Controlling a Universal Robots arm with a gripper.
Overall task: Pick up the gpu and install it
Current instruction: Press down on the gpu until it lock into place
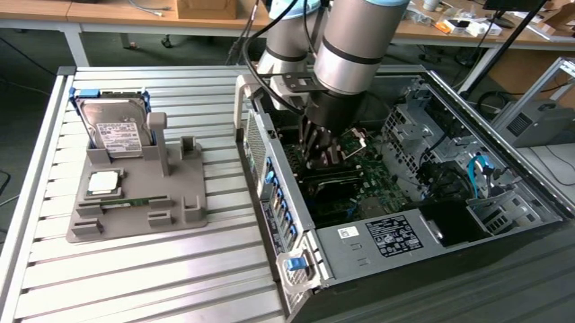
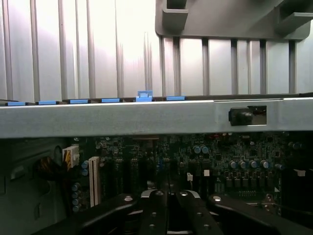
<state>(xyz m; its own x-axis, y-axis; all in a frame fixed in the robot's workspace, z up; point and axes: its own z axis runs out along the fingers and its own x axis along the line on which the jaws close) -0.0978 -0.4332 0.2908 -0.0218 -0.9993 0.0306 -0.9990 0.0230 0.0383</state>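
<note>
Closed tight, the jaws of the gripper hung inside the open computer case, just above its motherboard and facing the case wall with the blue clips. Whether the gpu sat between the jaws could not be told. Outside that wall, on the slatted desk, a grey tray carried a hard drive.

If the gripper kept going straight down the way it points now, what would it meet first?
Probably the motherboard inside the open computer case. The gripper, shut, points down into the case, close above the board's components. Depth is unclear, and whether a card sits between its fingers cannot be made out.
</note>
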